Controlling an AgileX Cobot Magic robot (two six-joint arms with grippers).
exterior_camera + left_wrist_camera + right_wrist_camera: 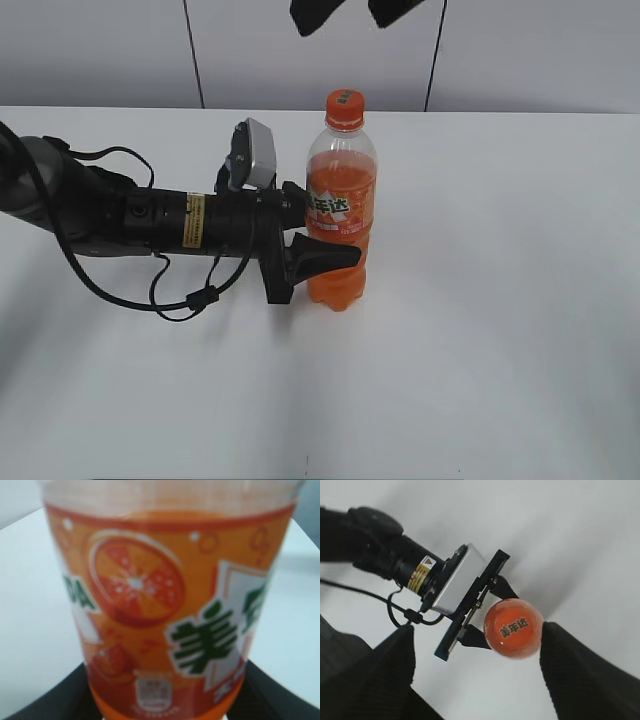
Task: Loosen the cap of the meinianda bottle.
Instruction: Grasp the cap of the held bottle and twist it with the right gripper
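The meinianda bottle point(339, 215) stands upright on the white surface point(480, 330), near the middle, its orange cap point(344, 108) still sitting on the neck. The left gripper point(335, 235) comes in flat from the left, level with the label, and its black fingers point(322, 257) hold the bottle's body between them, one on the near side over the lower edge of the label and the other mostly hidden behind the bottle. From the left wrist camera the label fills nearly everything, blurred and close, with a dark finger point(45, 700) showing at each bottom corner on either side of the bottle. The right gripper point(355, 12) hangs above the bottle at the top edge of the exterior view, well clear of the cap. Looking down from the right wrist, the cap point(513, 628) sits between the two dark fingers point(580, 675), which stand spread wide; the right one comes close beside the cap, the left one is well apart from it.
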